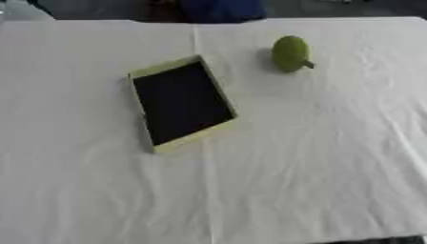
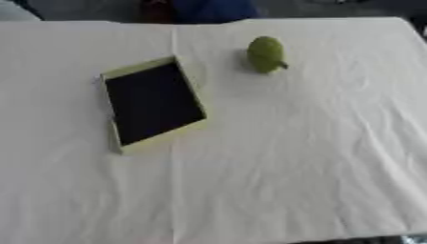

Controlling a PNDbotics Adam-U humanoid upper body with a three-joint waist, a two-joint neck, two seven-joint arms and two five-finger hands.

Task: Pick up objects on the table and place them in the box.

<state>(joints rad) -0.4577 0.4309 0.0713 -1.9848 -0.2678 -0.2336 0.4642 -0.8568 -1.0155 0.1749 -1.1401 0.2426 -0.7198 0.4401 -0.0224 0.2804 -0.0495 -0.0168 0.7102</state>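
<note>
Since neither hand shows in either view, their state cannot be told. The green pear-like fruit (image 1: 289,54) lies on the white cloth (image 1: 317,157), apart from the shallow yellow-rimmed box (image 1: 182,104); probably light, smooth, bruisable, best cupped round its belly.

A white cloth (image 1: 317,157), creased and wrinkled, covers the tabletop (image 1: 392,240) almost edge to edge. A shallow box (image 1: 182,103) with pale yellow-green walls and a dark inside lies left of centre, turned askew, its opening facing up. A green pear-like fruit (image 1: 290,54) with a short stem lies to the right and farther back, well apart from the box.
</note>
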